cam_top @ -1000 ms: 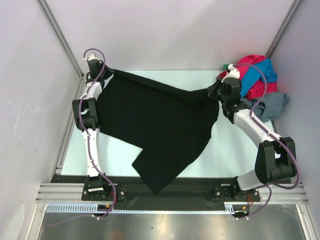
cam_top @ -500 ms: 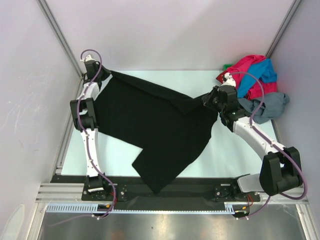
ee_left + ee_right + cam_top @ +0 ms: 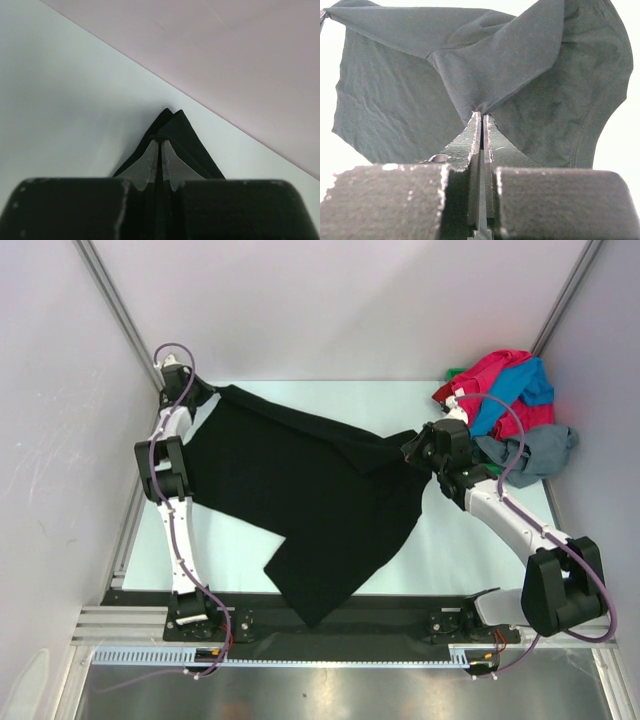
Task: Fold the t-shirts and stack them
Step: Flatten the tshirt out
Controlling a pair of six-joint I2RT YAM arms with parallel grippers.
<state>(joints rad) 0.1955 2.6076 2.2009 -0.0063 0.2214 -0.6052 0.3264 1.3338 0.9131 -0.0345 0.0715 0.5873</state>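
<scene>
The black t-shirt [image 3: 310, 490] lies spread across the white table, its lower end hanging over the near rail. My left gripper [image 3: 205, 392] is at the far left corner, shut on one corner of the shirt. In the left wrist view the gripper [image 3: 160, 141] pinches the cloth, and a black tip [image 3: 172, 122] pokes out past the fingers. My right gripper [image 3: 408, 448] holds the opposite upper edge, well above the table. In the right wrist view it [image 3: 481, 114] is shut on a bunched fold of the black t-shirt [image 3: 395, 90].
A pile of t-shirts sits in the far right corner: red-pink [image 3: 500, 370], bright blue [image 3: 528, 385] and grey [image 3: 540, 450], with a bit of green [image 3: 455, 372] behind. Walls close in the table [image 3: 470, 540] on three sides. The left wall stands close behind my left gripper.
My right gripper has moved left and toward the near side, away from the pile, slackening the shirt's upper edge. My left gripper has shifted slightly left into the corner.
</scene>
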